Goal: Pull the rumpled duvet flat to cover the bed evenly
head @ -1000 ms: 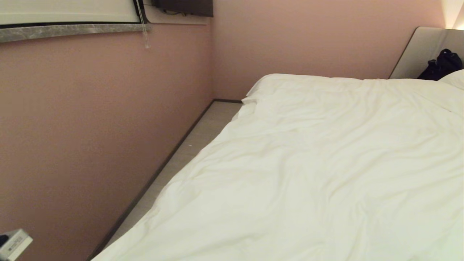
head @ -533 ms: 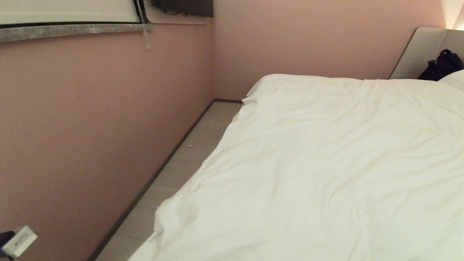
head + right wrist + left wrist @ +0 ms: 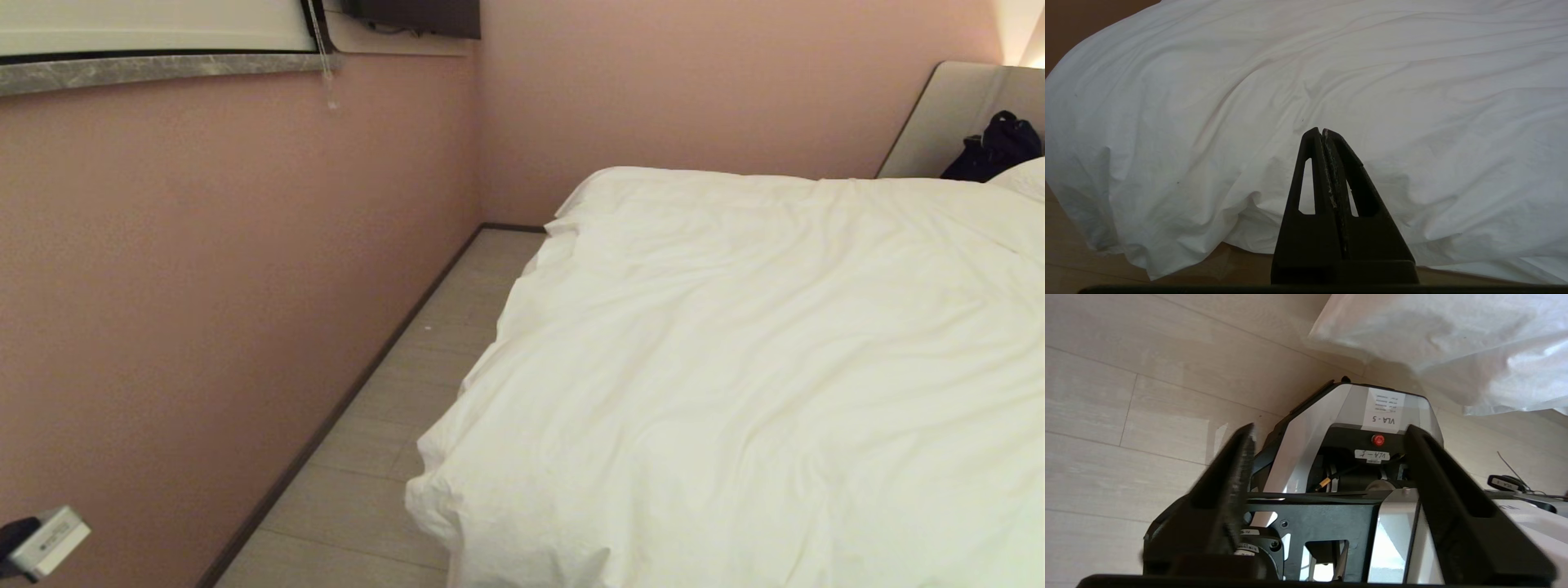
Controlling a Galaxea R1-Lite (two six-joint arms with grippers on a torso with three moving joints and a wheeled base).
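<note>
Because the left pincer (image 3: pixel 1327 433) hangs released over the robot's base (image 3: pixel 1355 412), nothing holds the duvet (image 3: pixel 735 367); its near corner (image 3: pixel 457 506), having slid back off the floor (image 3: pixel 384 457) since a second ago, may bunch unevenly on the bed. Clenched, the right pincer (image 3: pixel 1322 132) grasps nothing.

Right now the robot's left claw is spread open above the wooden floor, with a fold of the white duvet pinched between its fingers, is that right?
Not quite. The left gripper is spread open above the wooden floor, but nothing is pinched between its fingers. The left wrist view shows the duvet hanging apart from it, beyond the fingertips.
</note>
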